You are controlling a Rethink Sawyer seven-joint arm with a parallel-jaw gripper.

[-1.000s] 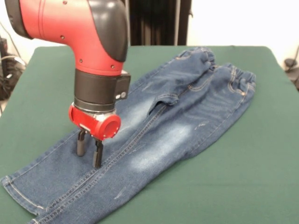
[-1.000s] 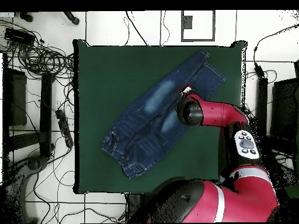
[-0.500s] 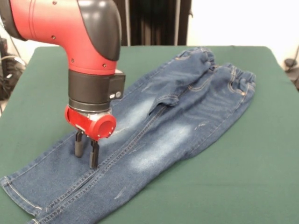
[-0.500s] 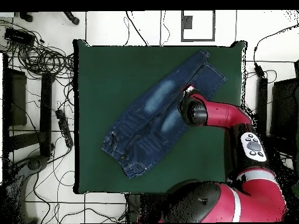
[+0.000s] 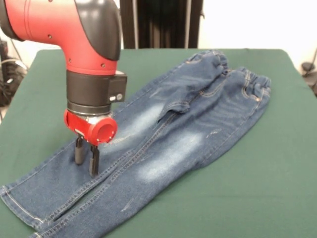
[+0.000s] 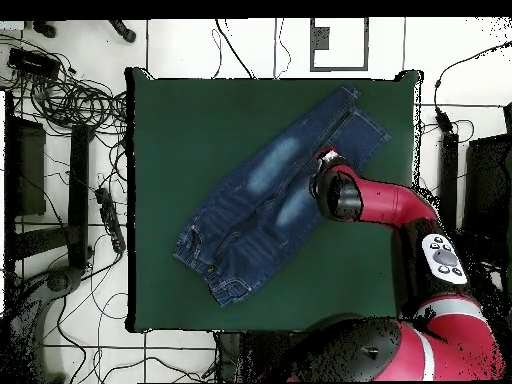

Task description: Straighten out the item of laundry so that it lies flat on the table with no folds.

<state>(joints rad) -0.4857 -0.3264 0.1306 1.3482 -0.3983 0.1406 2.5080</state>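
Gripper [image 5: 84,162] hangs down at a tilt from the red arm [image 5: 64,29], its two black fingers [image 5: 93,161] a narrow gap apart with the tips at or just above the denim of the lower leg. Nothing shows between them, so it reads as released, though whether a thin pinch of cloth sits at the tips cannot be told from the front view. In the overhead view the wrist covers it.

Jeans [image 5: 188,124] lie slantwise across the middle of the table [image 5: 277,198], waistband [image 5: 255,87] toward one far corner and the hems [image 5: 20,203] near the opposite edge. They are mostly spread. What is left to fix: a fold of cloth near the crotch [image 5: 173,106], where one side laps over the other, and the two legs, which lie touching along most of their length and part only close to the hems.

Judged from this, the step in hand is working on the lower leg, dragging it outward with open fingers to part the legs. The next move likely calls for carrying on this low, slow drag outward to part the legs without dragging the whole garment. Afterwards the crotch fold wants attention.
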